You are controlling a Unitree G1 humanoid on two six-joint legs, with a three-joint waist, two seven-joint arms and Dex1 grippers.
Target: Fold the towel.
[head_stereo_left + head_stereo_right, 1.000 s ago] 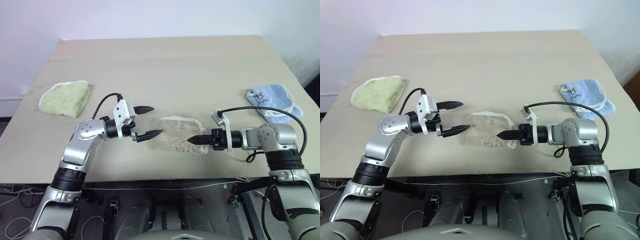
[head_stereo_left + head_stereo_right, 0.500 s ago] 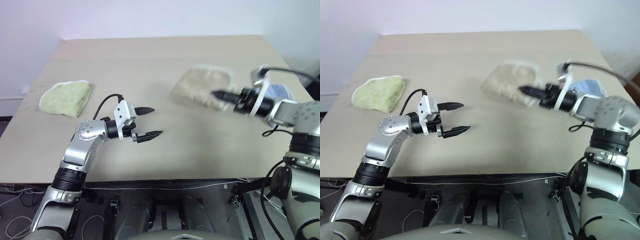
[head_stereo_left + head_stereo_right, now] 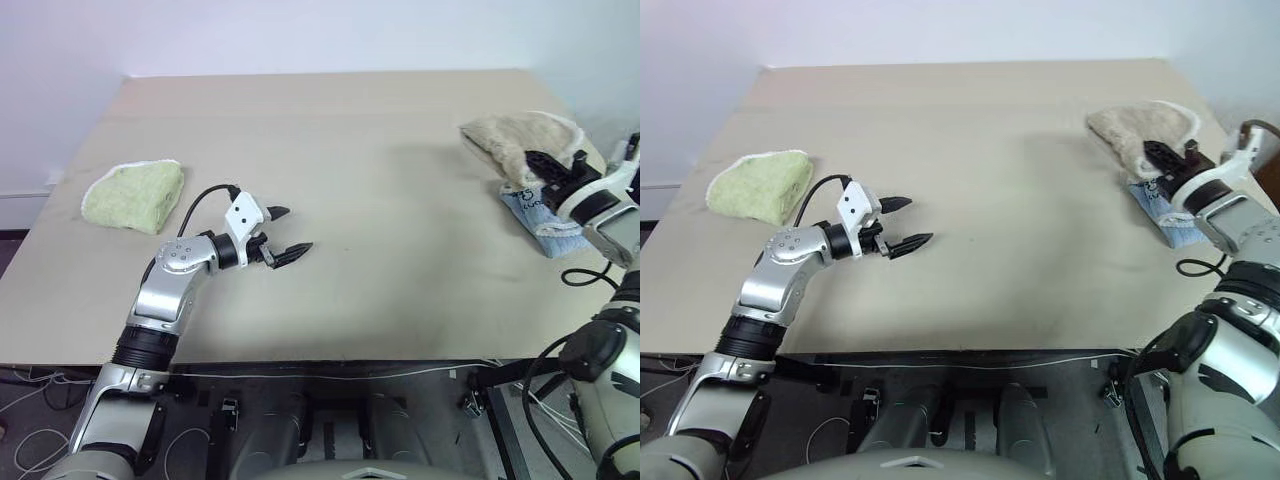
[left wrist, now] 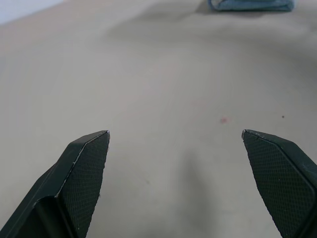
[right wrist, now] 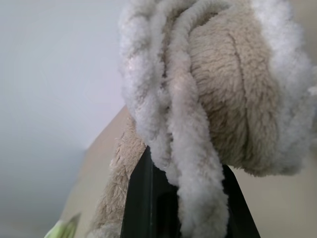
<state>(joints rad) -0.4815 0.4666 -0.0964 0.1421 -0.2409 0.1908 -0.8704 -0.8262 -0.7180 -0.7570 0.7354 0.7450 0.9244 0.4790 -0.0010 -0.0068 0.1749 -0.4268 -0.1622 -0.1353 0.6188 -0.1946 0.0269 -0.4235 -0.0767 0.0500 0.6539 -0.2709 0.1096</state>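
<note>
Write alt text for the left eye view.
The right end effector holds the beige towel lifted above the blue cloth at the table's right edge. The left end effector hangs open over bare tabletop, with a green folded towel at far left.

Bunched beige towel (image 3: 520, 140) hangs lifted over the table's far-right edge.

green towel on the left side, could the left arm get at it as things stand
Probably yes. The left gripper is open and holds nothing, and the green towel lies on that arm's side of the table, with nothing between them. It would have to swing back, since it points away.
</note>
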